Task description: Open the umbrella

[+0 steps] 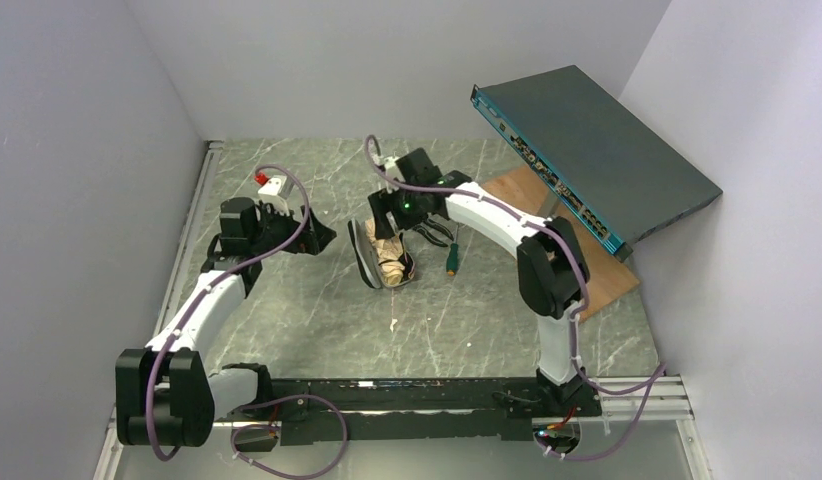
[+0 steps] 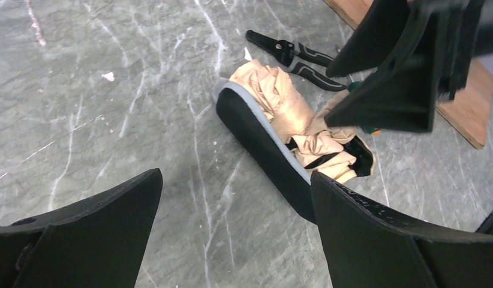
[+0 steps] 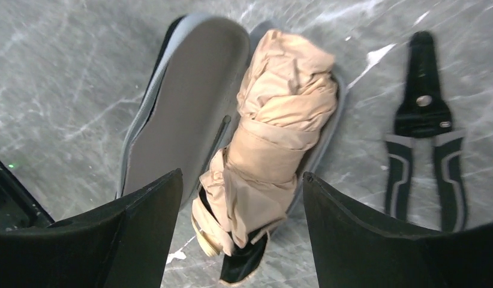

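The umbrella (image 1: 392, 258) lies folded on the table, pale beige crinkled fabric strapped round, in an open black case whose grey-lined lid (image 3: 184, 102) stands on edge beside it. Its cream handle end (image 3: 211, 237) and black lining point toward the right wrist camera. My right gripper (image 1: 397, 215) hovers just above the umbrella, open, a finger on each side of it (image 3: 241, 180), not touching. My left gripper (image 1: 312, 235) is open and empty, left of the case; in its view (image 2: 235, 180) the umbrella (image 2: 286, 105) and case lid (image 2: 262, 150) lie ahead.
Black pliers (image 3: 424, 132) lie just right of the case and also show in the left wrist view (image 2: 298, 57). A green-handled screwdriver (image 1: 451, 260) lies beside them. A wooden board (image 1: 587, 250) and a tilted network switch (image 1: 587, 150) are at the back right.
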`<state>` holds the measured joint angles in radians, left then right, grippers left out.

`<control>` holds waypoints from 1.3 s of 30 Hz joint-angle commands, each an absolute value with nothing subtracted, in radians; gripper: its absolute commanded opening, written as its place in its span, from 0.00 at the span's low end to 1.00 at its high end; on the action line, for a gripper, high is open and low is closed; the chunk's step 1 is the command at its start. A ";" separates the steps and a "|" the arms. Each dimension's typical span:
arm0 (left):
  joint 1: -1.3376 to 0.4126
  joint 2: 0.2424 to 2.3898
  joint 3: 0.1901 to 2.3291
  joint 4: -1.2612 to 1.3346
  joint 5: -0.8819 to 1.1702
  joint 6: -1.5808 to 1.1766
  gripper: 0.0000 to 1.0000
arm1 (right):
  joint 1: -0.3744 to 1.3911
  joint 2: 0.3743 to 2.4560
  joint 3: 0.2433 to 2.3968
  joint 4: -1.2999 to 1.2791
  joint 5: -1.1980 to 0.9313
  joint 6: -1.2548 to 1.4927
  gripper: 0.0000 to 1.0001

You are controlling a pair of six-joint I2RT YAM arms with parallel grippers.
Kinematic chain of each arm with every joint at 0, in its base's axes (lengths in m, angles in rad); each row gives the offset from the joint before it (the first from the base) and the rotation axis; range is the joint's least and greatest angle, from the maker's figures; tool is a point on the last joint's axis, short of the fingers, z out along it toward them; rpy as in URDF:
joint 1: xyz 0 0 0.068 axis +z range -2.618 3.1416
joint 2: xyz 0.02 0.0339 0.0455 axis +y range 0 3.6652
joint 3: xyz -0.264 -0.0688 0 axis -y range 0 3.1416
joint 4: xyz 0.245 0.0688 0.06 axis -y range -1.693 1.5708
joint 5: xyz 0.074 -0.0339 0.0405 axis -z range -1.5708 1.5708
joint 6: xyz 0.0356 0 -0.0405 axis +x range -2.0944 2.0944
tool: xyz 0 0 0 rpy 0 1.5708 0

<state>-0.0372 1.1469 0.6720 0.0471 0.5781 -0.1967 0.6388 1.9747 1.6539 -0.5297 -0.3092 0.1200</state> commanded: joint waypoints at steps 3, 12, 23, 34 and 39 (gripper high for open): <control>-0.037 1.110 0.697 0.032 0.498 -0.192 1.00 | 0.683 2.067 1.691 -0.594 -0.220 0.168 0.72; -0.036 1.073 0.685 -0.027 0.448 -0.150 1.00 | 0.713 2.173 1.688 -0.568 -0.158 0.141 0.35; -0.023 1.046 0.660 -0.017 0.460 -0.139 1.00 | 0.696 2.152 1.723 -0.475 -0.127 0.126 0.00; -0.005 1.016 0.695 -0.008 0.568 -0.111 1.00 | 0.664 1.978 1.706 -0.300 -0.482 0.274 0.00; -0.026 1.051 0.748 0.030 0.694 -0.085 1.00 | 0.609 1.889 1.676 -0.304 -0.362 0.288 0.00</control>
